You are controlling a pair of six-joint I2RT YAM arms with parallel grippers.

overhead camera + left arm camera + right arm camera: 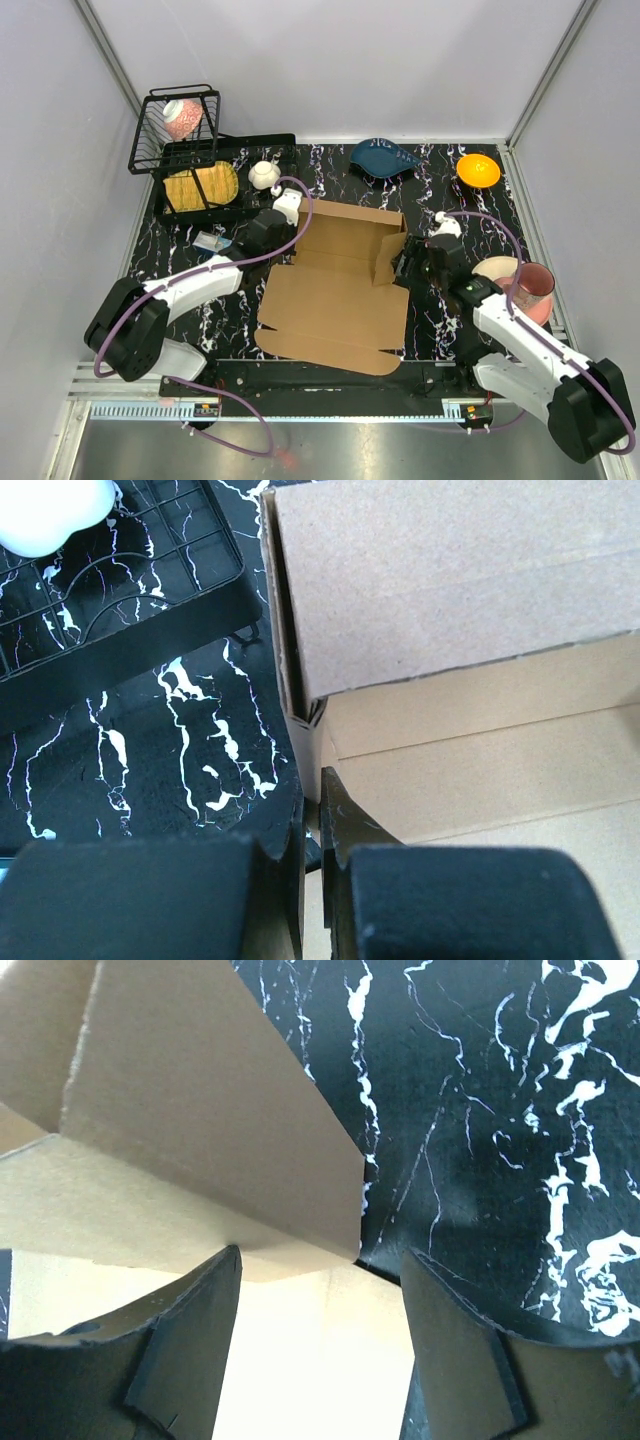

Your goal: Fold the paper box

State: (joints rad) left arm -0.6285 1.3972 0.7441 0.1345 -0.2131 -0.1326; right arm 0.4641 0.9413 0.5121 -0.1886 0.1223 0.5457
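Top view, box: the paper box (335, 290) lies between my two arms, half raised. Its far wall and right-hand side flap stand up, and its near panel lies flat towards my bases.
Top view, long axis: the whole piece runs longest from its near flat panel to its far wall, so both my pincers sit at its far half.
Top view, left pincer: my left gripper (278, 222) is at the box's far-left corner, just outside the wall.
Top view, right pincer: my right gripper (408, 262) is against the box's right side, at the standing flap, and I judge it the nearer one for that flap.
Left wrist view: the left gripper (312, 815) is closed tight with only a hairline gap. I cannot tell whether any cardboard edge is nipped in it. The box (450, 610) lies ahead and to the right, its corner just beyond my fingertips.
Right wrist view: the right gripper (320, 1260) stands wide apart, holding nothing. The box flap (200, 1130) rises straight ahead, its lower edge running into the gap between my fingers.
Turning point: I judge that the flap lies edge-on between the right fingers, so closing there should catch it.
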